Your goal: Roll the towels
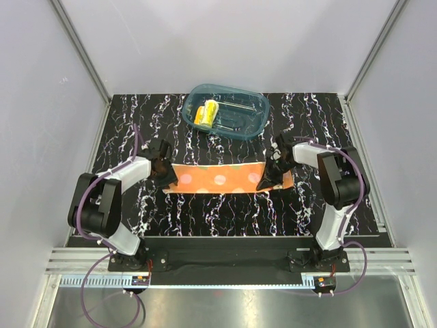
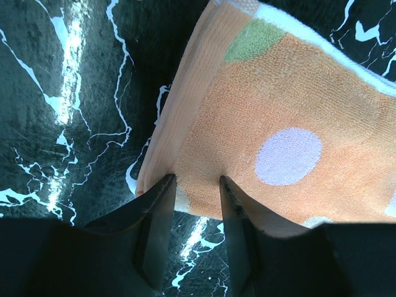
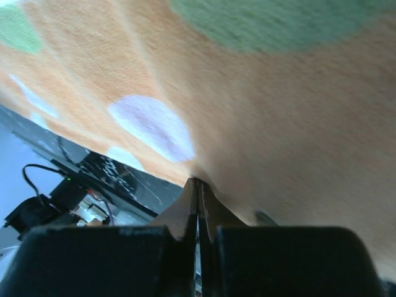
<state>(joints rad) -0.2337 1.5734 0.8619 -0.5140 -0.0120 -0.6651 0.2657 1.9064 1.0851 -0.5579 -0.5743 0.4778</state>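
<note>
Flat towel (image 1: 218, 181) on table (image 1: 225, 215), before tub (image 1: 254, 111); rolled towel (image 1: 206, 114) seemingly inside.

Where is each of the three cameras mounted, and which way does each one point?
Top external: high behind the robot, facing down at the table, orange towel and teal tub; left arm and right arm show whole.
Left wrist: on the left arm, facing down past the left pincer, jaws apart, at one end of the towel.
Right wrist: on the right arm, facing along the right pincer, shut on the towel's edge.
Shared: all three see the orange towel.
</note>
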